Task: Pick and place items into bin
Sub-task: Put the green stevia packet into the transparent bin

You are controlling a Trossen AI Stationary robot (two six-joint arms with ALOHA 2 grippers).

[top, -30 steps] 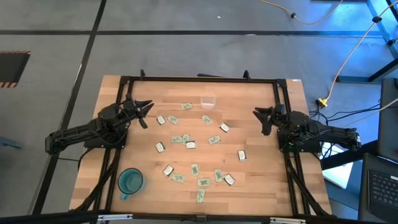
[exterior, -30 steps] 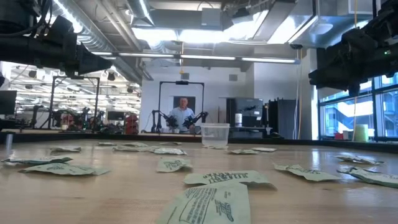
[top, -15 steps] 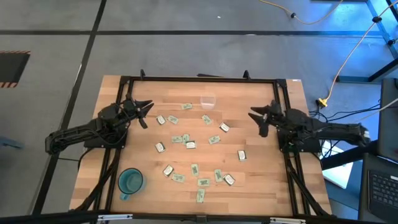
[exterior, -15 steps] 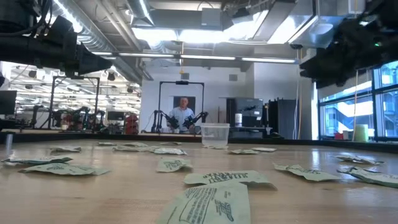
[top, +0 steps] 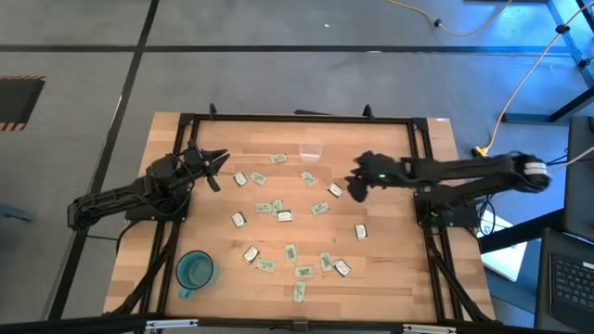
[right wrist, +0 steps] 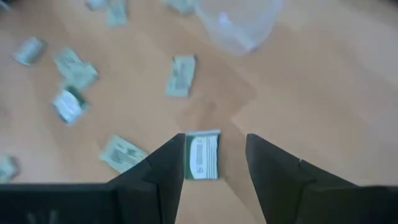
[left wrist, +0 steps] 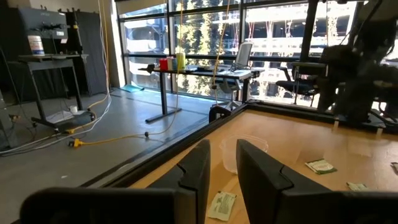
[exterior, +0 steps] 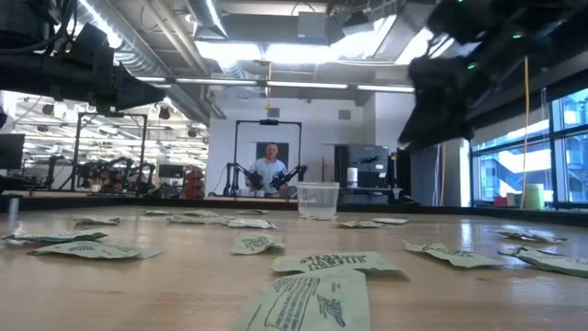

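Several small flat packets, pale green and white, lie scattered on the wooden table (top: 390, 269); one group lies around (top: 278, 211). The clear bin (top: 309, 150) stands near the far edge, also in the low view as the bin (exterior: 318, 199). My right gripper (top: 355, 182) is open and hovers over the table's middle. A white packet (right wrist: 202, 155) lies on the wood below the gap between its fingers, the same packet (top: 335, 190). My left gripper (top: 215, 159) waits open at the left side, raised, pointing toward the bin (left wrist: 241, 153).
A teal cup (top: 195, 270) with a handle stands at the near left corner. A black frame (top: 297, 117) runs along the table's far edge and sides. Bare wood lies right of the packets. A person (exterior: 270, 165) sits in the room beyond.
My right arm has stretched out from the table's right edge toward the middle, carrying its gripper leftward over the packets near the bin. The packets and bin have stayed put.
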